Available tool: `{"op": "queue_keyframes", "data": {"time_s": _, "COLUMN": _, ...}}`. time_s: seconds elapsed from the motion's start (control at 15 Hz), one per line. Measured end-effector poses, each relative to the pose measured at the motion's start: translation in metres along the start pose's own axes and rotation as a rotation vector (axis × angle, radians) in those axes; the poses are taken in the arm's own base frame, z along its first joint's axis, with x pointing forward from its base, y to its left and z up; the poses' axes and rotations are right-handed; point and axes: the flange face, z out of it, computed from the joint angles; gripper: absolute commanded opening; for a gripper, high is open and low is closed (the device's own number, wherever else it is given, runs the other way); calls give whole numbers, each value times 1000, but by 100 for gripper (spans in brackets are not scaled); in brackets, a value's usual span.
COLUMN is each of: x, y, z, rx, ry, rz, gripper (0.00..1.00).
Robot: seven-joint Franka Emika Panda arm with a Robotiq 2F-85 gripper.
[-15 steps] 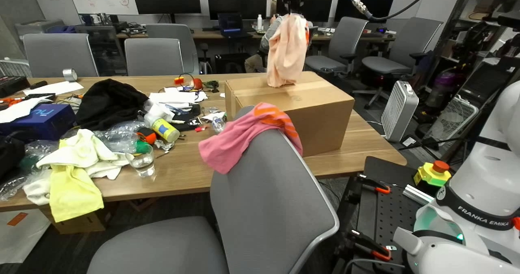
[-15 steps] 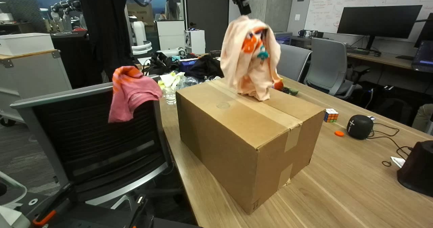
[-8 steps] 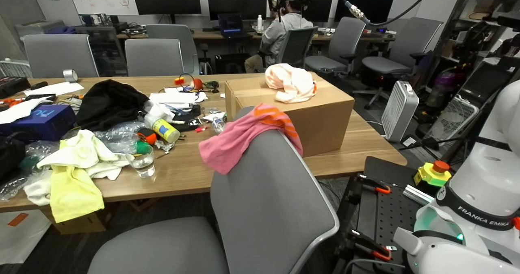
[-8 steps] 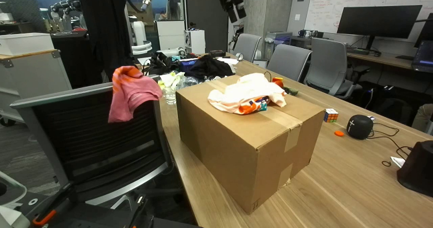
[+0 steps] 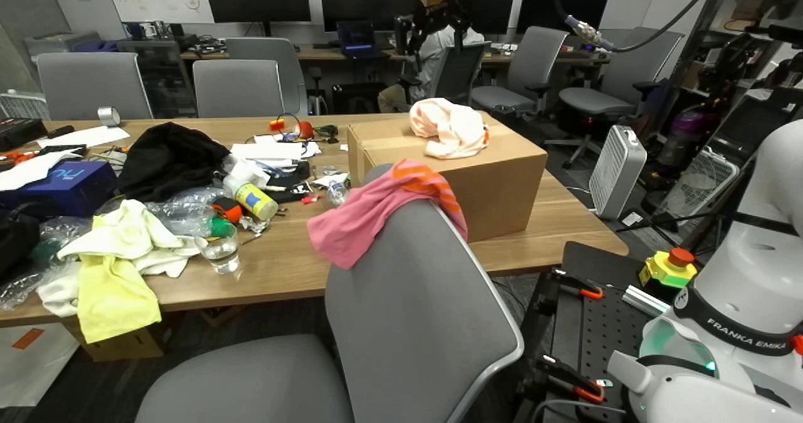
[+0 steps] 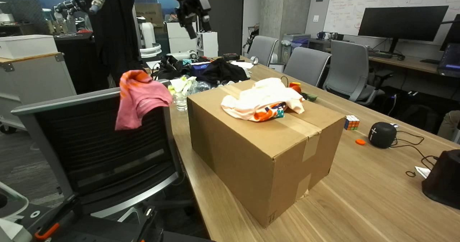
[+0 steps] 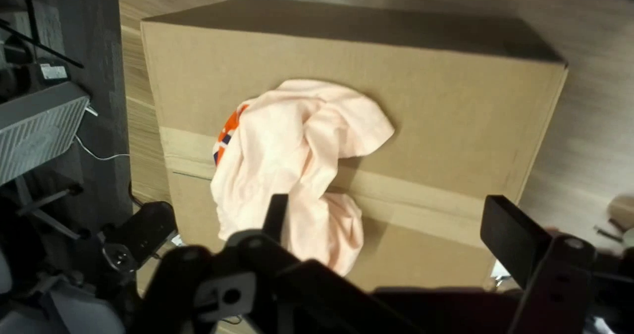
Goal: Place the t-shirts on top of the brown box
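Observation:
A peach t-shirt (image 5: 448,128) lies crumpled on top of the brown box (image 5: 502,191). Its orange and blue print (image 6: 271,112) shows along one edge in an exterior view. Over the backrest of the grey chair beside the table drapes a pink t-shirt (image 6: 142,98) with orange markings, seen in both exterior views. My gripper (image 7: 386,205) is open in the wrist view, its black fingers (image 7: 515,240) wide apart and nothing held. In an exterior view the gripper (image 6: 200,32) hangs in the air well above the table, apart from both shirts.
The chair (image 5: 426,310) stands close against the table and box. White and yellow cloths (image 5: 119,272), a glass of water (image 5: 221,253), a black cloth (image 5: 172,159) and a blue box (image 5: 63,187) clutter the table. A speaker (image 6: 382,135) and puzzle cube (image 6: 351,122) sit beyond the box.
The peach t-shirt hung from my gripper over the box, then dropped and settled there in a heap. The gripper has opened and moved away, leftward in both exterior views. The pink shirt has not moved.

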Motion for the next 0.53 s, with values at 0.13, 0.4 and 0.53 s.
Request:
{"op": "queue_keyframes", "data": {"time_s": 0.13, "x": -40, "y": -13, "z": -9, "rx": 8, "ry": -11, "rz": -112, "gripper": 100}}
{"op": "queue_keyframes", "data": {"time_s": 0.4, "x": -124, "y": -33, "z": -16, "rx": 31, "ry": -44, "rz": -330, "gripper": 100}}
{"op": "queue_keyframes", "data": {"time_s": 0.53, "x": -168, "y": -46, "z": -13, "rx": 33, "ry": -56, "rz": -440, "gripper": 100}}
